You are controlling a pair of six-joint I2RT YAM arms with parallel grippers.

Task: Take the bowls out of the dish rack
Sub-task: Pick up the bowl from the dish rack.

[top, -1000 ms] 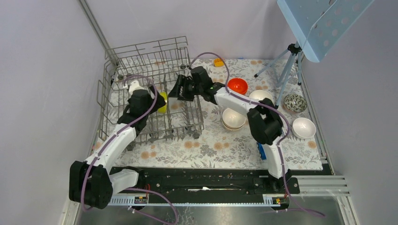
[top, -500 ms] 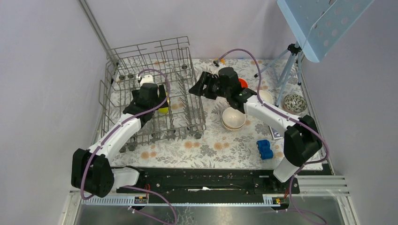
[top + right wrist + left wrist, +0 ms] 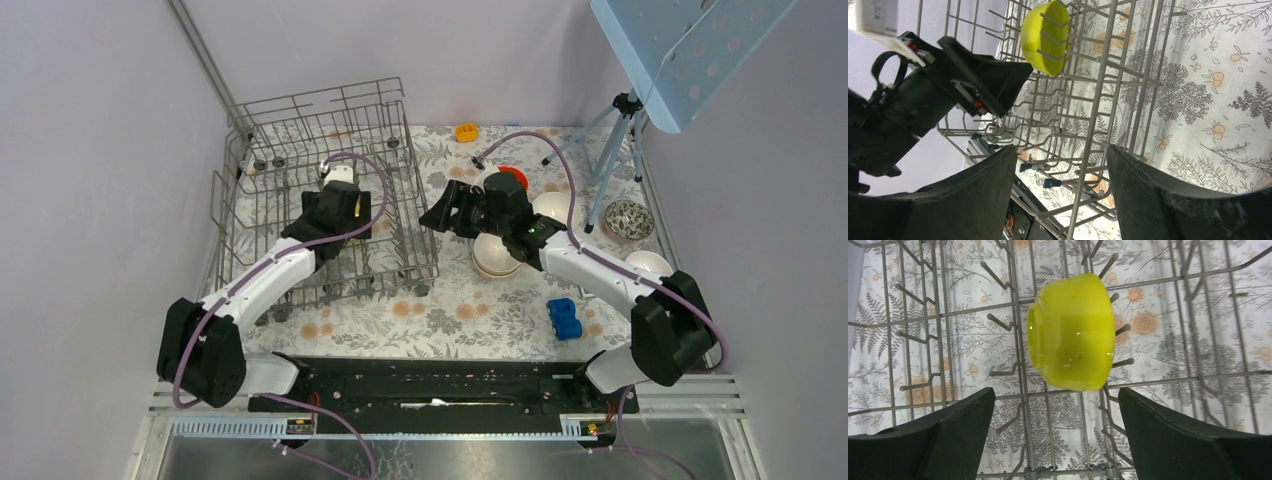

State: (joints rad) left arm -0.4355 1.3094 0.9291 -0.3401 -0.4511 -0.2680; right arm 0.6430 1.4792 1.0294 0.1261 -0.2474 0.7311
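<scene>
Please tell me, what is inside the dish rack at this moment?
One yellow bowl, standing on its side between the tines, under the open left gripper. The flowered cloth shows through the wires. The left arm hides part of the dish rack from above.

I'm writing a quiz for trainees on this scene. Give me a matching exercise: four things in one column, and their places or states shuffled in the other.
1 yellow-green bowl
2 blue toy car
3 dark patterned bowl
4 left gripper

A beside the tripod
B open, over the rack
C on the tines in the dish rack
D on the mat, toward its near edge

Pairs: 1-C, 2-D, 3-A, 4-B
</scene>
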